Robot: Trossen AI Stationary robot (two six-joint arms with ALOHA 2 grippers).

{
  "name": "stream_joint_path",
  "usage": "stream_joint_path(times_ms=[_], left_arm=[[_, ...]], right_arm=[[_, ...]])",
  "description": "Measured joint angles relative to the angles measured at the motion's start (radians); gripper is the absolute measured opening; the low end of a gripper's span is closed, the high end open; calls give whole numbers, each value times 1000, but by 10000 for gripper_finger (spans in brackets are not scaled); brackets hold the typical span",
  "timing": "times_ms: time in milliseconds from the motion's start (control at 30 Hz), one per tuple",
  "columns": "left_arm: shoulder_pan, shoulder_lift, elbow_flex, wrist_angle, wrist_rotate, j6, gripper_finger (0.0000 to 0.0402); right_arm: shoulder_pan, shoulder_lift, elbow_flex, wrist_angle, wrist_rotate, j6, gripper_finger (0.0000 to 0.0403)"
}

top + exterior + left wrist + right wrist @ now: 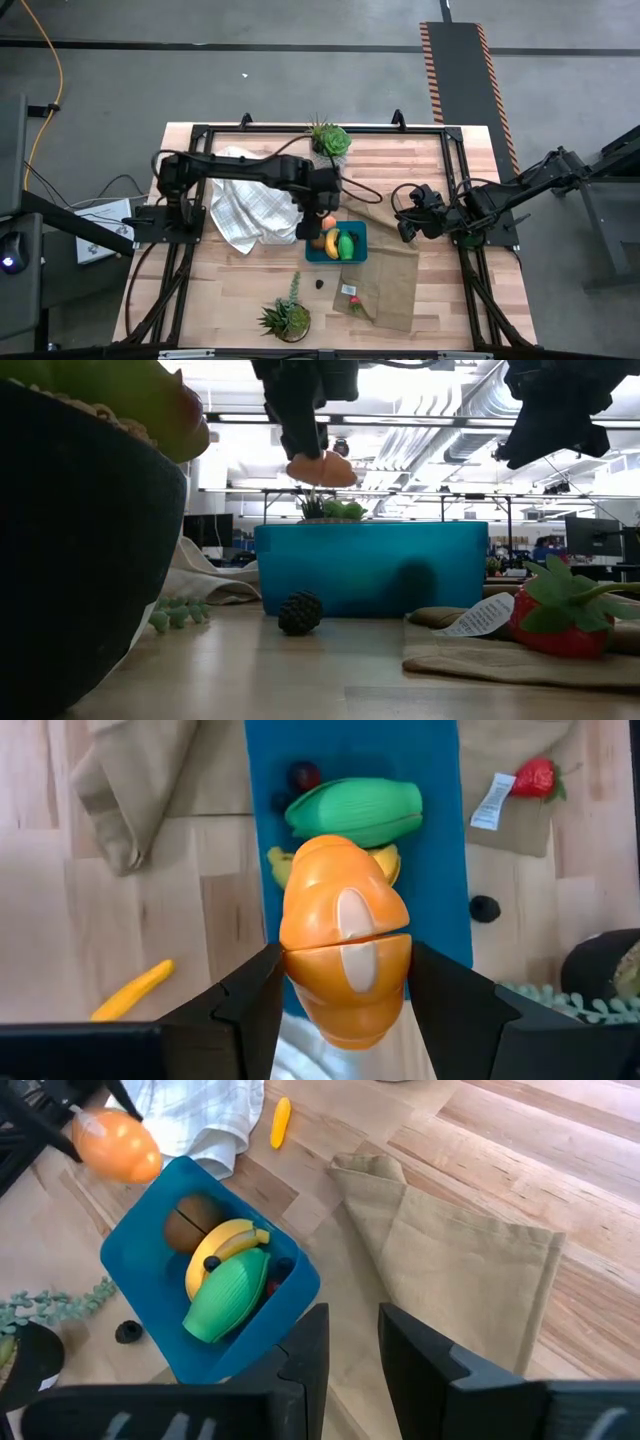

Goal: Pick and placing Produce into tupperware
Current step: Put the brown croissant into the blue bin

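Produce drop over teal-blue rectangular plastic tupperware [357,240]
Left tool [345,982] clenches smooth, probably light, rigid orange toy fruit [345,935] across its middle; right tool [352,1342] waits empty, parted.

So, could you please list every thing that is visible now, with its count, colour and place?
tupperware: one, teal-blue, table centre
orange piece: one, orange, held above the tupperware's edge
banana: one, yellow, in tupperware
green piece: one, in tupperware
brown piece: one, in tupperware
strawberry: one, red, on tan cloth
blackberry: one, dark, beside tupperware
yellow piece: one, by white checked cloth
potted plants: two, green
left gripper: shut on the orange piece
right gripper: open, empty, over the tan cloth
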Motion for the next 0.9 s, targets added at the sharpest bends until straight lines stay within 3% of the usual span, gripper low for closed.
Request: stream_joint_path(times_ms=[400,900], left_arm=[[-77,100,0,95,3,-28,184],[-81,168,0,133,-29,-87,184]], right_arm=[[0,0,0,0,0,-8,81],[0,0,0,0,0,-19,81]])
